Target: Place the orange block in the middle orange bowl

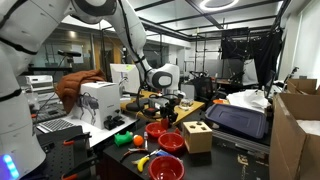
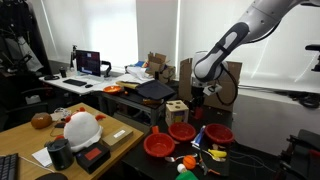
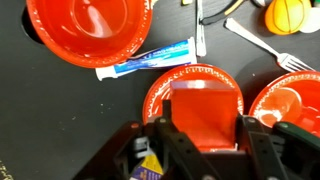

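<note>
In the wrist view my gripper (image 3: 205, 135) is shut on the orange block (image 3: 205, 112), with one finger on each side. The block hides most of the middle orange bowl (image 3: 193, 71) from view, and only that bowl's rim shows around it. A larger orange bowl (image 3: 90, 30) lies to the upper left and a third orange bowl (image 3: 290, 100) to the right. In both exterior views the gripper (image 1: 166, 106) (image 2: 198, 100) hovers above the row of bowls, to one side of the middle bowl (image 1: 170, 142) (image 2: 182, 131).
A toothpaste tube (image 3: 150, 58), a fork (image 3: 262, 45) and an orange toy ball (image 3: 288, 12) lie near the bowls. A wooden box with holes (image 1: 197, 135) (image 2: 177, 110) stands beside them. A green object (image 1: 122, 140) and small toys lie at the table edge.
</note>
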### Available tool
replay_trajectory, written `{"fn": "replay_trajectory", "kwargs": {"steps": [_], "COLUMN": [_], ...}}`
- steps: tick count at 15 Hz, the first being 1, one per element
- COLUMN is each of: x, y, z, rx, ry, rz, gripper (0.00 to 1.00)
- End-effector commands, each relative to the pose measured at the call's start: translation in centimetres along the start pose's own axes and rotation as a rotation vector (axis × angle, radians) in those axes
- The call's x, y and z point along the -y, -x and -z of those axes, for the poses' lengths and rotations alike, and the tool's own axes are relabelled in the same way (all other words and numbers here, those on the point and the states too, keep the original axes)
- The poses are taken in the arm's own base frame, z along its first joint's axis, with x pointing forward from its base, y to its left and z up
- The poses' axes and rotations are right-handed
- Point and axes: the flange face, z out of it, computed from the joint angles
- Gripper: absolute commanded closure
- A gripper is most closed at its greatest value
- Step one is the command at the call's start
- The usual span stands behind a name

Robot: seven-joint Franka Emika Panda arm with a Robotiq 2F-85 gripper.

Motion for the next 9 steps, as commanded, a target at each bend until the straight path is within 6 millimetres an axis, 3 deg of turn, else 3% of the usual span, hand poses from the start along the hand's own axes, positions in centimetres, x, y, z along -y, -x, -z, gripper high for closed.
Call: {"fn": "replay_trajectory", "kwargs": {"steps": [1, 9], "x": [0.7, 1.5], "y": [-1.7, -3.7], "z": [-0.4, -1.2], "rx": [0.015, 0.008], "ry": [-0.04, -0.049], "rz": [0.013, 0.001], "gripper": [0.74, 0.74]}}
